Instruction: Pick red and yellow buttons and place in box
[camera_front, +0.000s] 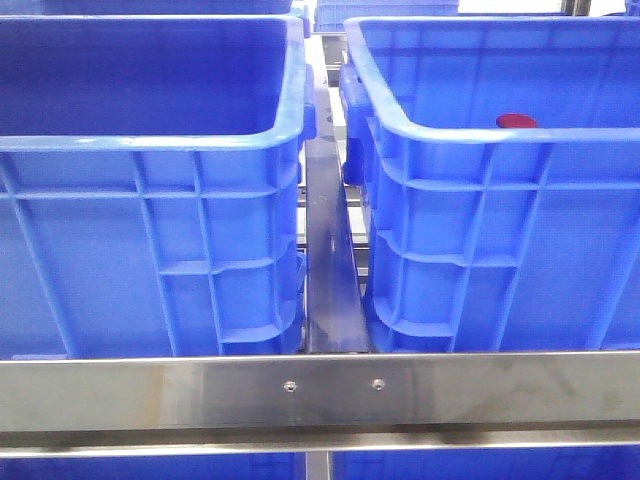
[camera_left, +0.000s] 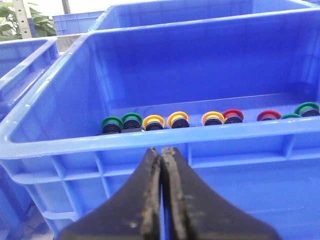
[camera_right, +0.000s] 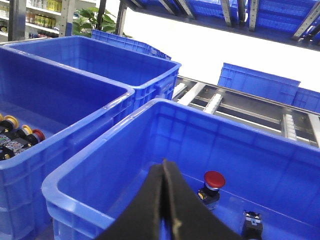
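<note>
Both grippers, L and R, are clenched, empty. Buttons sit in a row behind the L crate's near wall; one red is in the box. Risk: you clip the rim, or grab green beside yellow.

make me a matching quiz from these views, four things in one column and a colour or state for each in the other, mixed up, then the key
Things:
1. left tool
2. button in the right crate
3. button at the near-left end of the row in the left crate
4. rail between the two crates

Colour or state:
A. green
B. bare metal
C. shut, holding nothing
D. red

Pairs: 1-C, 2-D, 3-A, 4-B
</note>
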